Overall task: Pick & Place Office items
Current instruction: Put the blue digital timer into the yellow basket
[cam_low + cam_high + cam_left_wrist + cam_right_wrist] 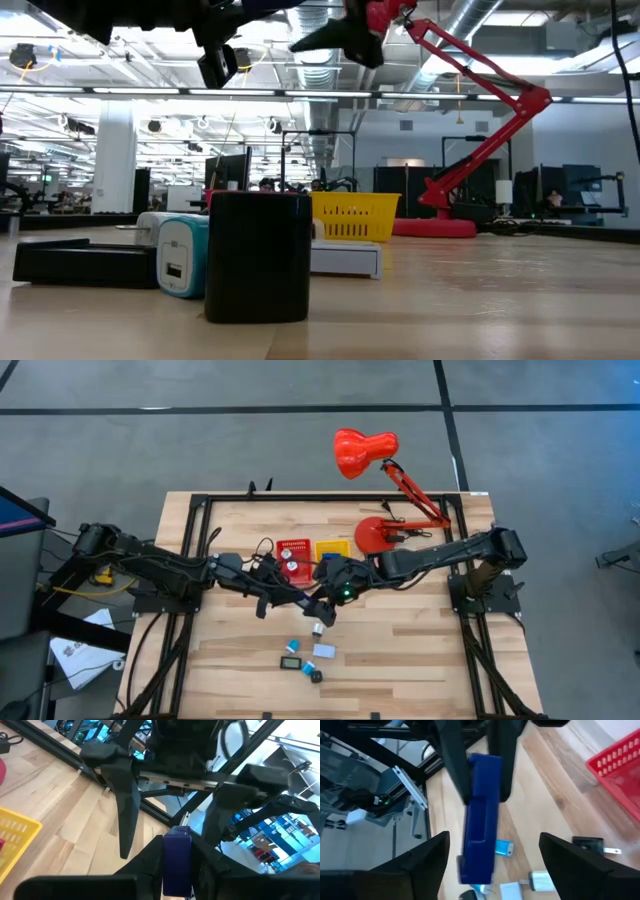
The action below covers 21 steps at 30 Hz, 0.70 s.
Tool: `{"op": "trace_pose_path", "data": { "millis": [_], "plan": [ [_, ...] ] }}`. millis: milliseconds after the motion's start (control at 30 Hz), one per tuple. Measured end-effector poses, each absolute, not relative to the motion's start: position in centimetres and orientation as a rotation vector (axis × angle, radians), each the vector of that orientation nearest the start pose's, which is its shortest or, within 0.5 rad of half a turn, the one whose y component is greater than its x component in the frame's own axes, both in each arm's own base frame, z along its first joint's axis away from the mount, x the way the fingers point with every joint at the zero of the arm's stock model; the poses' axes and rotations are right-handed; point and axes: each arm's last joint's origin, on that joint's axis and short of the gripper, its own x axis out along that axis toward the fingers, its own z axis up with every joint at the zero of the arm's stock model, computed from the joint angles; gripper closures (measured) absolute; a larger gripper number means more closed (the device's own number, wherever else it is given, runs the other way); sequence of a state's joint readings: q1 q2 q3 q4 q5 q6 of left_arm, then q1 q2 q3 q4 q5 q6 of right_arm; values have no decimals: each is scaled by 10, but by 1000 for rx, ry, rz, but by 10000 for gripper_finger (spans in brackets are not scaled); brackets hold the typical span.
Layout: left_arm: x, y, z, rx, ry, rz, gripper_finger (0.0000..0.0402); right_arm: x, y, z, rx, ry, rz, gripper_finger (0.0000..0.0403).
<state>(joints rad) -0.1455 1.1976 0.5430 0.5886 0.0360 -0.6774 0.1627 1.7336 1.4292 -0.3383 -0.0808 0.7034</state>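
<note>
A long dark blue office item (480, 820) hangs above the middle of the table, with my left gripper (176, 870) shut on it. My right gripper (492, 865) faces it from the table's right side and is open. Its two fingers (125, 805) stand on either side of the blue item's free end without touching it. In the high view the two grippers meet at mid-table, left (305, 600) and right (328, 600). Several small pieces lie on the wood nearer the front edge: a light blue one (293, 645), a white one (324, 651) and a black one (316, 675). My left gripper pinches the blue item between its two fingers (455, 765), which clamp the two flat sides of one end (482, 775). The fingers come level from the table's left and lie along the item. Its other end (477, 865) sticks out past the fingertips, clear of the table.
A red bin (293, 553) and a yellow bin (332, 550) stand side by side just beyond the grippers. A big red desk lamp (385, 490) stands with its base (378, 535) at the far right. Bare wood lies at the near left and near right.
</note>
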Motion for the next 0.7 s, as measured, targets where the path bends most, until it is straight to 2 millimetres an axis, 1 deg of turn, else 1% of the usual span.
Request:
{"op": "trace_pose_path", "data": {
  "millis": [100, 200, 333, 533, 700],
  "plan": [
    [248, -37, 241, -675, 132, -151, 324, 387, 66, 291, 652, 688, 3, 119],
    [248, -37, 240, -675, 139, -149, 334, 388, 66, 292, 656, 673, 7, 147],
    [248, -38, 239, -676, 151, -155, 345, 388, 65, 293, 658, 661, 10, 194],
    [248, -38, 239, -682, 154, -160, 322, 388, 66, 293, 654, 662, 12, 271],
    [248, -38, 238, -682, 162, -157, 340, 388, 66, 293, 651, 660, 14, 329]
  ]
}}
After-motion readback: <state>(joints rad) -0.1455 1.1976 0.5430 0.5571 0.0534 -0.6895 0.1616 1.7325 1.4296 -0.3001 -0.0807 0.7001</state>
